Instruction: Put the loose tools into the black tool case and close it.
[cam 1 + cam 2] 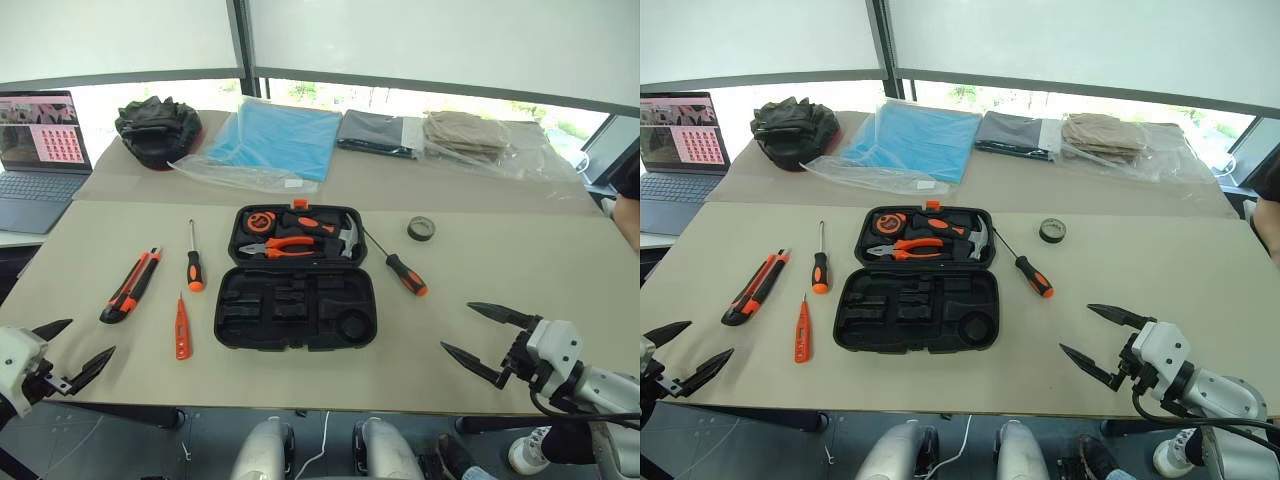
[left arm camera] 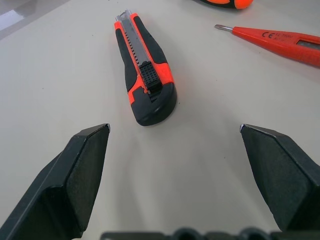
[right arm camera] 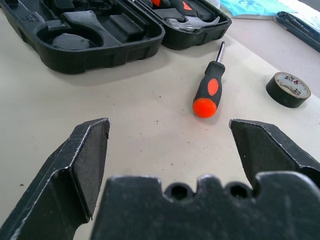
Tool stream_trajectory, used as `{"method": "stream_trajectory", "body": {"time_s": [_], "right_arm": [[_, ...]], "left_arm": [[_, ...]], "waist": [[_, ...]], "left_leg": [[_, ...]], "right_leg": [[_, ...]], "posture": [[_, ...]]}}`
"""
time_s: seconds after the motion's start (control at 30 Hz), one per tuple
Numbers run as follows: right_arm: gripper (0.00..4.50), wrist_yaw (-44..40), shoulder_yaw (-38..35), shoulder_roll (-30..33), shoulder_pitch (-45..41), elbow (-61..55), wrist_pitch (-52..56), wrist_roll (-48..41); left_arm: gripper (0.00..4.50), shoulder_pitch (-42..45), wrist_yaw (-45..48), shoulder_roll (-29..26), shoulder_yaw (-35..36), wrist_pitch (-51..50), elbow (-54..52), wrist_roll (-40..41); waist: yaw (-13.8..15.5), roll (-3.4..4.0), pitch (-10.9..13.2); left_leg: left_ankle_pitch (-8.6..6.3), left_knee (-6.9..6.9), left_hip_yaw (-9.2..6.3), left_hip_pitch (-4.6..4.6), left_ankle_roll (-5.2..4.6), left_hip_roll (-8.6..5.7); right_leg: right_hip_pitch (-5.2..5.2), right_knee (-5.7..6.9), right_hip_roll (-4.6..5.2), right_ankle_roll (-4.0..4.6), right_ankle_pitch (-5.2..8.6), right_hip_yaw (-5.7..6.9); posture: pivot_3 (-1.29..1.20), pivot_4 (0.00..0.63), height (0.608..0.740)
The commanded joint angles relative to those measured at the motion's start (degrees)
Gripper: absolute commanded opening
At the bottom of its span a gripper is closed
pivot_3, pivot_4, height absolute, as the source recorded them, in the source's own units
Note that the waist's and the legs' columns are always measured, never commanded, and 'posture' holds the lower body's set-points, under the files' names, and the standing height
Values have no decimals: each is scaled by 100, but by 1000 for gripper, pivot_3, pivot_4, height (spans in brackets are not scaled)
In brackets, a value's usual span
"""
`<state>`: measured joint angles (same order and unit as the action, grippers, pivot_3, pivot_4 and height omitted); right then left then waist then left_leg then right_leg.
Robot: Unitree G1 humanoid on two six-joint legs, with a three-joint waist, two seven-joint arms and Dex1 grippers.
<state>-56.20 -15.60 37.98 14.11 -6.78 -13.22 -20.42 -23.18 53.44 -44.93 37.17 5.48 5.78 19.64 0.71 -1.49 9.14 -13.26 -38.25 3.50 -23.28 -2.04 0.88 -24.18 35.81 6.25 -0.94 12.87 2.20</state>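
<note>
Not everything is packed yet: the black tool case (image 1: 296, 278) lies open mid-counter, both tools spread wide and empty. The left tool (image 2: 175, 131) faces the utility knife (image 2: 145, 69) at left, which still lies beyond its fingertips.

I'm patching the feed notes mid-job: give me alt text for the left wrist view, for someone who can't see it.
The open left gripper hangs empty over the beige table, its two black fingers spread wide and aimed at an orange-and-black utility knife lying just beyond them. Past the knife lie a slim orange tester screwdriver and the end of a screwdriver handle.
</note>
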Motion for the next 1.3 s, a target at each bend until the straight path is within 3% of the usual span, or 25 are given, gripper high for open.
{"method": "stream_trajectory", "body": {"time_s": [0.03,0.13,0.3,0.43,0.53,0.7,0.87,0.93,0.97,1.1,1.3], "right_arm": [[4440,-43,90,63,-42,-107,29,11],[4440,-143,319,-259,-217,-127,-165,-269],[4440,-239,611,-699,-699,-810,129,-1134],[4440,-285,825,-1025,-1048,-1097,38,-1357],[4440,-324,851,-1214,-1183,-1058,-128,-1376],[4440,-449,948,-1379,-1469,-878,-193,-1363],[4440,-416,1052,-1472,-1662,-890,-67,-1414],[4440,-456,1089,-1484,-1670,-916,-12,-1474],[4440,-448,1097,-1502,-1686,-925,13,-1499],[4440,-404,1163,-1604,-1874,-873,27,-1541],[4440,-516,1313,-1650,-1993,-891,-53,-1426]], "left_arm": [[4500,109,86,-90,57,-197,-230,278],[4500,223,202,-103,155,-873,-454,812],[4500,-171,-483,194,721,-1873,-670,1093],[4500,-725,-1490,434,1175,-3794,-1331,1589],[4500,-629,-1775,471,1461,-4543,-1837,2213],[4500,396,-2540,-414,1641,-6596,-2438,3631],[4500,2250,-3872,-790,674,-8014,-2441,4220],[4500,2891,-4245,-773,67,-8210,-2406,3979],[4500,3279,-4461,-652,-279,-8269,-2288,3798],[4500,4549,-5062,-59,-1299,-8245,-1472,3031],[4500,5467,-5081,420,-2054,-7969,-365,2128]], "waist": [[0,0,0],[6,-6,-3],[-78,-5,-2],[-142,-9,-1],[-61,-26,1],[98,-35,6],[49,-44,-2],[29,-42,0],[11,-43,-1],[-37,-43,0],[-69,-46,1]], "left_leg": [[0,0,0,0,0,0],[0,0,-1,1,0,1],[0,-1,0,3,0,7],[-5,0,0,4,1,10],[-6,-1,-5,3,3,8],[-30,-14,-10,11,66,9],[-22,-17,-3,23,70,1],[-19,-16,0,23,66,-3],[15,-16,-3,16,20,-3],[20,-7,-3,15,30,-1],[24,-6,-3,10,42,8]], "right_leg": [[0,0,0,0,0,0],[1,1,-2,-1,1,3],[-1,7,-6,-29,-17,-6],[-1,6,-8,-22,-24,-6],[-1,7,-6,-23,-21,3],[-7,10,1,-3,-2,20],[9,14,-6,-26,-27,10],[17,22,-9,-33,-44,4],[16,29,-21,-6,-60,1],[8,36,-43,7,-65,-7],[2,32,-63,15,-70,-15]], "posture": [[0,150,740],[0,150,740],[0,150,740],[0,150,740],[0,150,740],[0,150,740],[0,150,740],[0,150,740],[0,150,740],[0,150,740],[0,150,740]]}}
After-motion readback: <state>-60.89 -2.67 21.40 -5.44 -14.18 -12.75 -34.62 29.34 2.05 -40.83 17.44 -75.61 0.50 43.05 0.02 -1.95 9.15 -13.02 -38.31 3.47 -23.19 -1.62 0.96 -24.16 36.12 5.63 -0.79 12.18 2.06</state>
